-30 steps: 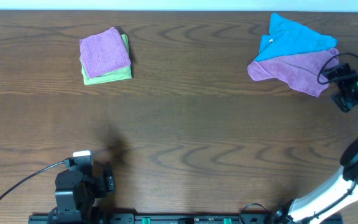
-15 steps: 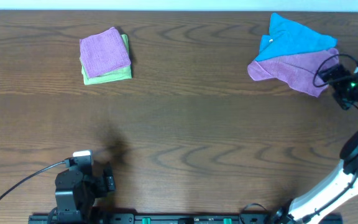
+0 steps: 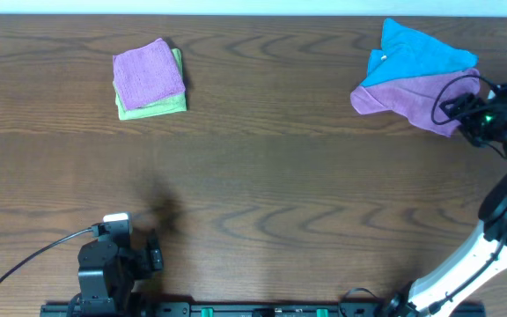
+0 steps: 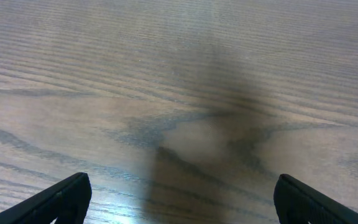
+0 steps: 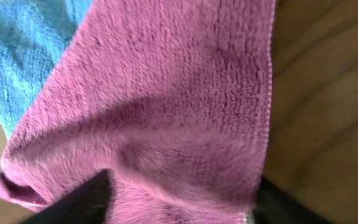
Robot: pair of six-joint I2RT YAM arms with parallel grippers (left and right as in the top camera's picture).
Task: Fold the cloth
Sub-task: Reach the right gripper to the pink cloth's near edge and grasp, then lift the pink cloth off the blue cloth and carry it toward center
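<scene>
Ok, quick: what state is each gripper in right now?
Left gripper: open, nothing between the jaws.
Right gripper: jaws either side of the mauve cloth; whether they grip it cannot be told.

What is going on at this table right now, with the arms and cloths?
The right gripper is at the edge of the mauve cloth, jaws either side of it; whether they grip it yet is unclear. The cloth lies rumpled, not yet folded, against a blue cloth. The left gripper hangs open over the table, touching nothing.
</scene>
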